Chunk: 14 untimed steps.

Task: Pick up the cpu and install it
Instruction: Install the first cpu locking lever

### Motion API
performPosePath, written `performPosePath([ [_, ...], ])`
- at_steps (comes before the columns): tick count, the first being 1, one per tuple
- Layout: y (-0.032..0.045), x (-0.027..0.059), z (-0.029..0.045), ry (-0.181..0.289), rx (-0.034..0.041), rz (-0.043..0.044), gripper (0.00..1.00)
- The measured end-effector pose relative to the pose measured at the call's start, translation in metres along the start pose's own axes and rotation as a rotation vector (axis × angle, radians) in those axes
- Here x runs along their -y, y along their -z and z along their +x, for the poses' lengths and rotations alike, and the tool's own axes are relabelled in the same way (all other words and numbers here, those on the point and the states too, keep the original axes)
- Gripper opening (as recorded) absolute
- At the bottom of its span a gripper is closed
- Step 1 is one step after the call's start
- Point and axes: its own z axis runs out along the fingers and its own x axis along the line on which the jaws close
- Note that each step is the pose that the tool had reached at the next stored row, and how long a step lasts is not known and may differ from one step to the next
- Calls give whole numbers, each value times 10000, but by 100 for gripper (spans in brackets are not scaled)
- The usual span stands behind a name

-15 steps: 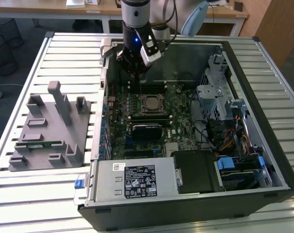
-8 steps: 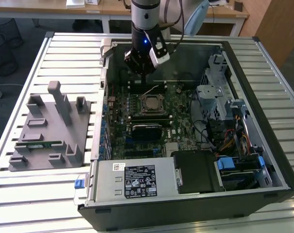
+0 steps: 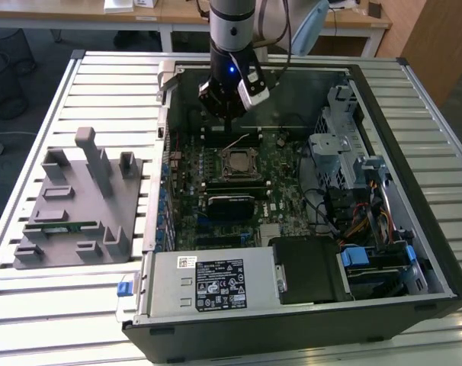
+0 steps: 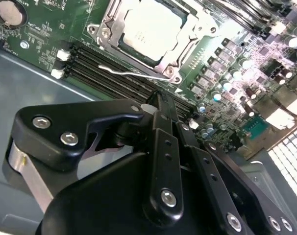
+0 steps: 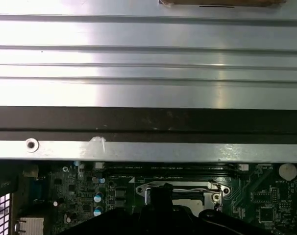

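The cpu (image 4: 151, 27), a pale square chip, lies flat in the metal-framed socket (image 4: 187, 41) on the green motherboard (image 3: 280, 194). In the exterior view the cpu (image 3: 237, 162) sits mid-board inside the open computer case. A thin wire lever (image 4: 126, 71) juts out beside the socket on the gripper's side. My gripper (image 3: 229, 120) hangs above the board, just behind the socket towards the case's far wall. In the second wrist view the black gripper (image 4: 156, 98) has its fingers together with nothing between them. The first wrist view has the gripper (image 5: 160, 197) in front of the socket (image 5: 214, 191).
The case walls (image 3: 307, 76) surround the board. A power supply (image 3: 208, 282) fills the near side, with a drive cage and cables (image 3: 353, 191) on the exterior view's right. A grey fixture (image 3: 78, 202) holding a green memory stick (image 3: 63, 226) rests on the slatted table (image 3: 33, 305).
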Motion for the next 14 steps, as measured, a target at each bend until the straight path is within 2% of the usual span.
performPosePath([
  [6, -79, -20, -65, 19, 0, 91, 11],
  [12, -144, -29, -140, 190, -12, 105, 11],
  [13, -168, -34, -180, 198, -12, 104, 11],
  [14, -173, -34, -186, 197, -12, 104, 11],
])
